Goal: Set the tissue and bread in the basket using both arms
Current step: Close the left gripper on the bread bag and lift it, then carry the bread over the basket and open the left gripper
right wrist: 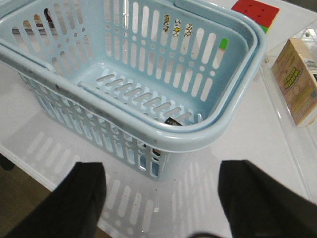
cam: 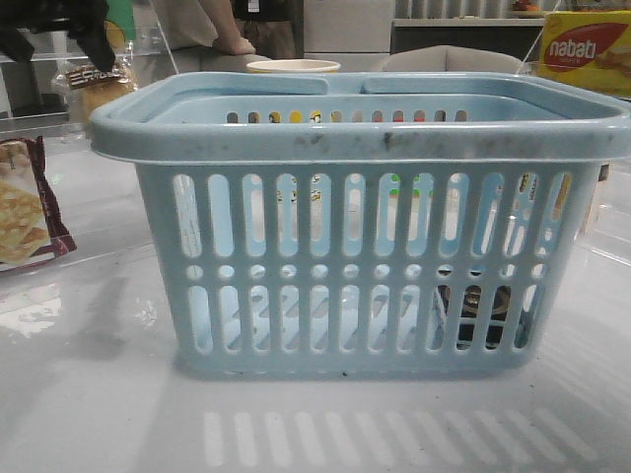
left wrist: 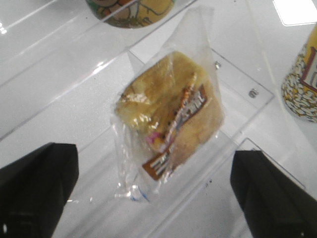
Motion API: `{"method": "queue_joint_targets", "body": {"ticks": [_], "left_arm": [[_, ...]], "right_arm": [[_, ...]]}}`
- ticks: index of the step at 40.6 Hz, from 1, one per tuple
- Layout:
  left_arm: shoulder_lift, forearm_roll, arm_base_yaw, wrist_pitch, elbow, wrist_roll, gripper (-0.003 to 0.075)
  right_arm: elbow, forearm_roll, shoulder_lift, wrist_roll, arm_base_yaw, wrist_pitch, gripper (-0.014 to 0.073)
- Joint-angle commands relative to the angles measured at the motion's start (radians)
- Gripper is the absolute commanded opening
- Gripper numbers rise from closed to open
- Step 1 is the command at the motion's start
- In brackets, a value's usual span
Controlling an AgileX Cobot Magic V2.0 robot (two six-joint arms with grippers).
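The light-blue basket (cam: 365, 138) stands in the middle of the table and also shows in the right wrist view (right wrist: 148, 124). The tissue (cam: 478, 301), a dark pack, lies inside it at the bottom right corner, seen through the slots; a dark edge of the tissue (right wrist: 173, 121) shows behind the rim. The bread (left wrist: 171, 116) in clear wrap lies on a clear acrylic shelf at the back left (cam: 94, 87). My left gripper (left wrist: 153, 198) is open, just short of the bread, not touching it. My right gripper (right wrist: 163, 198) is open and empty beside the basket's corner.
A maroon-edged cracker packet (cam: 20, 212) lies at the left. A yellow nabati box (cam: 587, 49) stands at the back right. A colour cube (right wrist: 255, 11) and a beige carton (right wrist: 297, 82) sit beyond the basket. Printed cups (left wrist: 131, 7) stand near the bread.
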Motion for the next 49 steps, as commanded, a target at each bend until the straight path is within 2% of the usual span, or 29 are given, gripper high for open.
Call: {"method": "queue_joint_targets", "body": {"ticks": [1, 4, 8, 16, 23, 31, 33, 42, 49], "left_arm": [[0.004, -0.007, 0.007, -0.123, -0.065, 0.0, 0.0666], [0.034, -0.007, 0.008, -0.181, -0.066, 0.0, 0.0656], [0.061, -0.014, 0.008, -0.23, -0.066, 0.0, 0.0601], [0.07, -0.014, 0.003, -0.237, -0.066, 0.0, 0.0387], [0.055, -0.014, 0.003, -0.179, -0.066, 0.0, 0.023], [-0.045, -0.029, -0.009, -0.069, -0.066, 0.0, 0.0112], [-0.08, -0.029, -0.014, -0.049, -0.066, 0.0, 0.009], [-0.264, -0.029, -0.046, 0.129, -0.066, 0.029, 0.0091], [-0.389, -0.029, -0.127, 0.296, -0.066, 0.083, 0.0091]], "right_arm": [[-0.026, -0.018, -0.001, -0.002, -0.001, -0.067, 0.058], [-0.026, -0.018, -0.001, -0.002, -0.001, -0.066, 0.058], [-0.026, -0.018, -0.001, -0.002, -0.001, -0.065, 0.058], [-0.026, -0.018, -0.001, -0.002, -0.001, -0.058, 0.058], [-0.026, -0.018, -0.001, -0.002, -0.001, -0.058, 0.058], [-0.026, -0.018, -0.001, -0.002, -0.001, -0.058, 0.058], [-0.026, -0.018, -0.001, -0.002, -0.001, -0.057, 0.058], [-0.026, -0.018, -0.001, -0.002, -0.001, -0.055, 0.058], [-0.026, -0.018, -0.001, -0.002, -0.001, -0.053, 0.058]]}}
